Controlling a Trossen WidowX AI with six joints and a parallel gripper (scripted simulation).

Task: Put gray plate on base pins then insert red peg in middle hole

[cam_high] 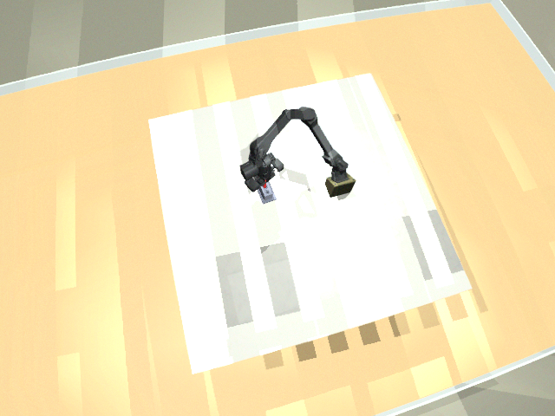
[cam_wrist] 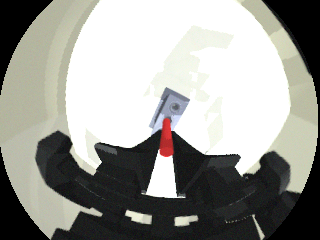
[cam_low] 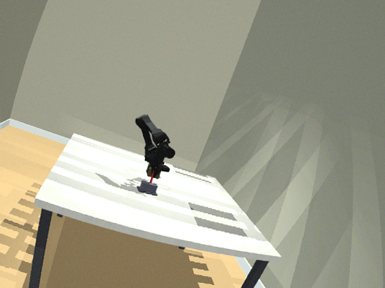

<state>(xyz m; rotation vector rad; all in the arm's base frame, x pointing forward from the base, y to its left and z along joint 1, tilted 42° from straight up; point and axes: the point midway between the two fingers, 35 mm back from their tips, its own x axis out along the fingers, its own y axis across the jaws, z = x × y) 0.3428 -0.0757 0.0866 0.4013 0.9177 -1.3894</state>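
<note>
White tabletop [cam_low: 111, 215], action near its middle: the gripper [cam_wrist: 167, 154] pinches the red peg [cam_wrist: 167, 139] upright, tip down, so it can drop straight in. Right below sits the gray plate [cam_wrist: 175, 104], looking flat on its base [cam_low: 148, 188]. The peg tip seems at the middle hole; how deep, I can't tell.
</note>
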